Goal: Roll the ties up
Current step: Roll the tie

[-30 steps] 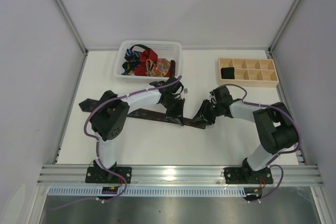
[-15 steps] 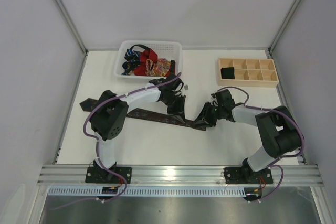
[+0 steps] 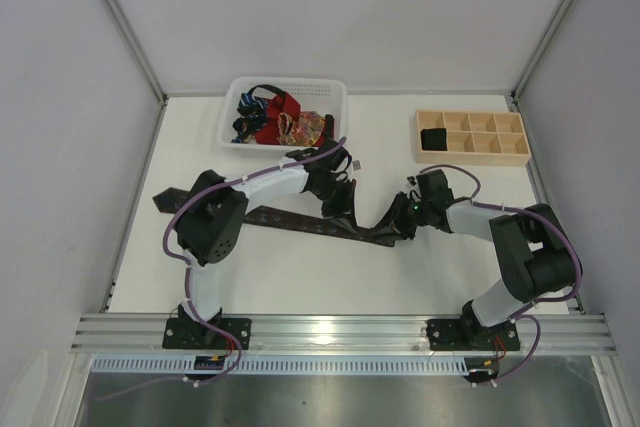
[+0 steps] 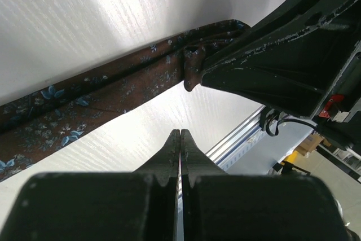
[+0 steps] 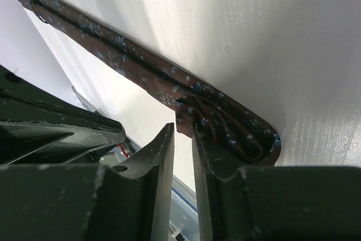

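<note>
While the dark tie (image 3: 290, 219) lies stretched across the middle of the white table (image 3: 300, 277), running from its pointed end at the left down toward the right, both arms reach in over its right part. The left gripper (image 3: 343, 215) hangs over the tie a little left of the tie's right end. In its wrist view its two fingers (image 4: 169, 156) are pressed together with only a thin seam between them and nothing caught there, and the brown cloth with small blue flowers lies just beyond the tips.

The right gripper (image 3: 400, 225) sits at the tie's right end, where the cloth is folded back on itself into a small loop. In its wrist view the fingers (image 5: 220, 167) stand narrow, a slim strip of light between them, and the folded edge of the tie lies between their tips, not yet gripped. The rest of the tie runs off flat on the table toward the far left of that view.

At the far left of the table stands a white basket (image 3: 250, 144) holding a heap of other ties: a red tie (image 3: 272, 119), a blue tie (image 3: 243, 127) and an orange-patterned tie (image 3: 305, 127), tangled together. At the far right a pale wooden tray (image 3: 470, 157) with square compartments rests well apart from the grippers, and a dark bundle (image 3: 433, 137) sits in its near left compartment.
</note>
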